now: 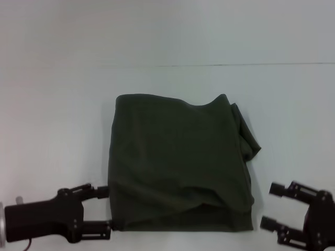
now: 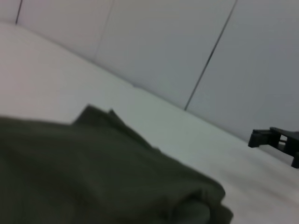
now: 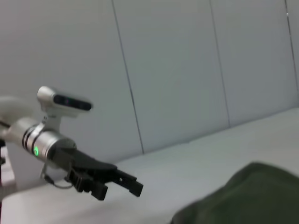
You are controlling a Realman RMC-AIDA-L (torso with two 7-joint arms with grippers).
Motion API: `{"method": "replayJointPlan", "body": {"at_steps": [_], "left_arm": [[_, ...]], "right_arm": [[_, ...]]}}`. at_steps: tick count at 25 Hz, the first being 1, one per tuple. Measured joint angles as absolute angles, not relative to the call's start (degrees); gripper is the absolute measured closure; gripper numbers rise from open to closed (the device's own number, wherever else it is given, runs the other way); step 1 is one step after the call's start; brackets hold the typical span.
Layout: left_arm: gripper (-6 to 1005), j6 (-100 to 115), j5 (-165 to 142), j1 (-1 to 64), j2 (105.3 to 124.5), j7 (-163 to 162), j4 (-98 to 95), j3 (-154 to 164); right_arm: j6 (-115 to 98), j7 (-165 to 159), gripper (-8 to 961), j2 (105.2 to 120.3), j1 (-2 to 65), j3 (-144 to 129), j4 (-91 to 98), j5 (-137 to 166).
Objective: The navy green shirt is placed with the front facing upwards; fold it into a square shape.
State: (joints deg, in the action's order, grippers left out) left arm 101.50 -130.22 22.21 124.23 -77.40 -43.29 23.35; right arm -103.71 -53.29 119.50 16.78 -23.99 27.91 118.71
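The left tool [image 1: 107,209] sits at the near left corner of the shirt [image 1: 180,164], its two fingers spread, tips right at the cloth's edge; whether they touch the cloth cannot be told. It pinches nothing that can be seen. The right tool [image 1: 272,206] hangs just beside the near right corner, fingers also spread, clear of the cloth and holding nothing.

The shirt lies in the middle of the white counter [image 1: 57,115], already folded into a roughly square block with its plain green side up; no lettering or collar shows. The job looks nearly done. What seems left is tidying: the far right corner bulges out in a loose flap, the right edge is uneven, and a ridge of layers runs across the near part, so the outline is not quite square.

Nothing else rests on the counter near the shirt. A pale panelled wall [image 3: 177,70] stands behind. Nothing blocks either arm; only the loose right-hand flap could catch the right tool.
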Motion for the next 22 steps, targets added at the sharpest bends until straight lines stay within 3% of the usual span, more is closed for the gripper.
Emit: {"method": "replayJointPlan", "body": {"at_steps": [22], "left_arm": [[47,101.1,-132.1,21.5,124.37,-71.6,-41.2,22.8]], "right_arm": [[-93.3,-45.4,169,119.69,16.1,-23.1,21.0,122.2]]}}
